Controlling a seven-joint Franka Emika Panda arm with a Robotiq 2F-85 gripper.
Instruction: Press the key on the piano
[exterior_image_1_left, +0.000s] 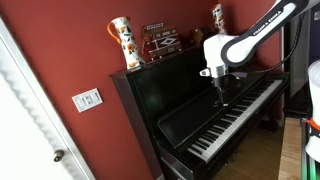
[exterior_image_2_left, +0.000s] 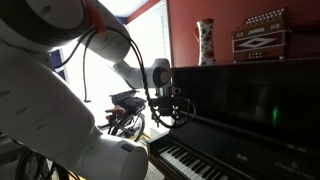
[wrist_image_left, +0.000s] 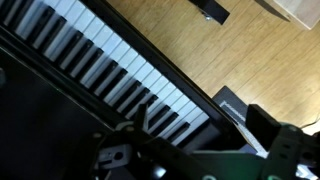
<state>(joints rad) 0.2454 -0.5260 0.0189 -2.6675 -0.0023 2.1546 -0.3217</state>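
The piano (exterior_image_1_left: 160, 95) is a glossy black upright with a flat top, and its long row of white and black keys (exterior_image_1_left: 238, 118) runs along the front. It shows in both exterior views; in one, the keys (exterior_image_2_left: 195, 160) sit at the lower middle. My gripper (exterior_image_1_left: 222, 97) points down just above the keys, close to the piano's front panel, and it is also seen in an exterior view (exterior_image_2_left: 171, 112). In the wrist view the keys (wrist_image_left: 110, 70) run diagonally, and my gripper (wrist_image_left: 195, 145) has its fingers apart with nothing between them.
On the piano top stand a patterned vase (exterior_image_1_left: 122, 42), a brown accordion-like box (exterior_image_1_left: 163, 40) and a second vase (exterior_image_1_left: 217, 15). A red wall with a light switch (exterior_image_1_left: 87, 99) and a white door (exterior_image_1_left: 25, 110) are beside the piano. A wooden floor (wrist_image_left: 230, 50) lies below.
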